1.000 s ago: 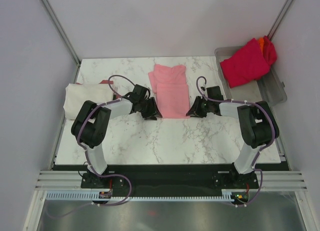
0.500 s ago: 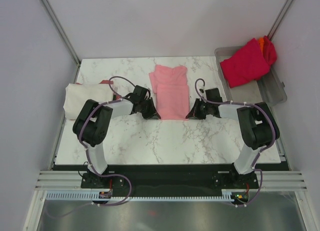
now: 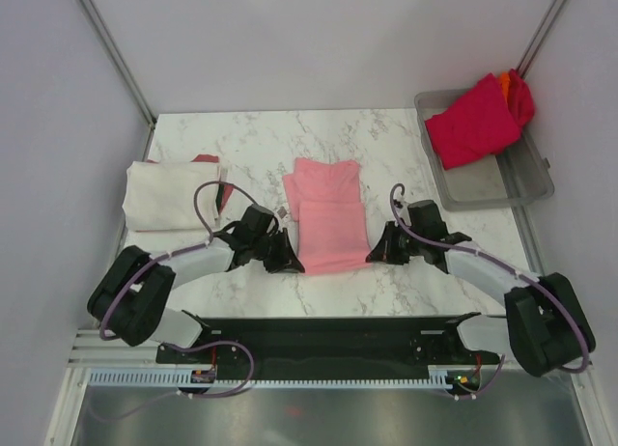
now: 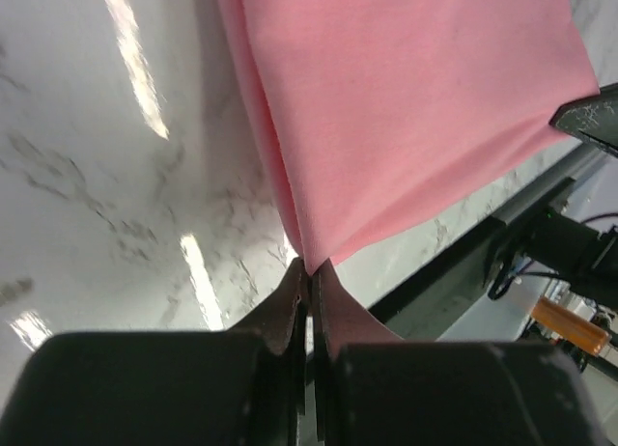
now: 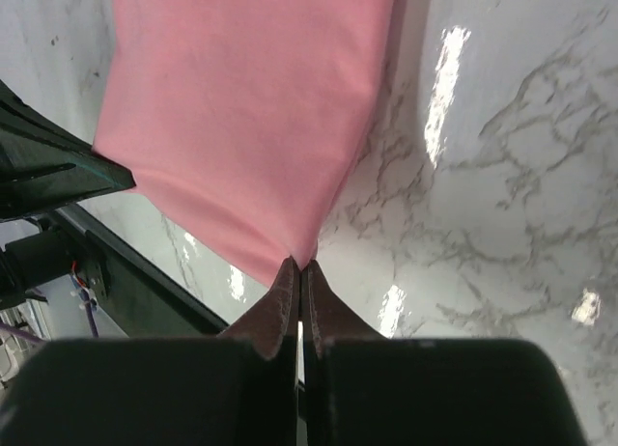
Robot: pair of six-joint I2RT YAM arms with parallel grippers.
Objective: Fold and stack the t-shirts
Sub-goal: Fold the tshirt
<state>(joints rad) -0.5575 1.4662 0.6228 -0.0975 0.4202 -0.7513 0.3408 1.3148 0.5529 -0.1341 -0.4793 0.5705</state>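
The light pink t-shirt (image 3: 326, 214) is laid folded in the middle of the marble table (image 3: 386, 137), its near edge drawn towards the near side. Its near left corner is clamped between the closed fingers of the left gripper (image 4: 309, 270), and its near right corner between those of the right gripper (image 5: 299, 267). A folded cream-white t-shirt (image 3: 166, 195) is seen at the left edge with a dark red one (image 3: 205, 159) showing at its far side, while a crimson t-shirt (image 3: 471, 120) and an orange one (image 3: 504, 80) are heaped on the grey tray (image 3: 507, 185) at the far right.

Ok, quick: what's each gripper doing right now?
The left gripper: closed on the pink t-shirt, at a near corner.
The right gripper: closed on the same shirt's other near corner.
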